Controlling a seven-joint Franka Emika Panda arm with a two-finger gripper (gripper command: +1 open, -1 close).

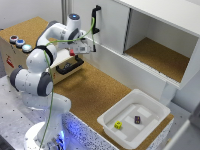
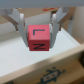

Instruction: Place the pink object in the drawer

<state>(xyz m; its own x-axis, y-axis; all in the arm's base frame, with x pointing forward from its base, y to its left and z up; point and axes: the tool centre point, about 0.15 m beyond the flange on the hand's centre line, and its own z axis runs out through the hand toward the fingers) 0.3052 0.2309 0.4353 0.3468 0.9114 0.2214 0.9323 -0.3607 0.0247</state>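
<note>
The pink object (image 2: 39,38) is a small reddish-pink cube with dark letters on its faces. My gripper (image 2: 38,35) is shut on it, one finger (image 2: 20,24) on each side. It hangs just above the white inside of the open drawer (image 2: 17,56); the wooden front and black bar handle (image 2: 50,77) show below it. In the exterior view my gripper (image 1: 79,50) is over the light wooden box (image 1: 10,50), above the drawer's black handle (image 1: 70,66). The arm hides most of the drawer there.
A big white cabinet with a vertical black handle (image 1: 96,20) and an open compartment (image 1: 160,57) stands behind. A white plastic tub (image 1: 107,120) holds a yellow cube (image 1: 118,125) and a dark maroon cube (image 1: 137,119). Coloured buttons (image 1: 20,42) sit on the box.
</note>
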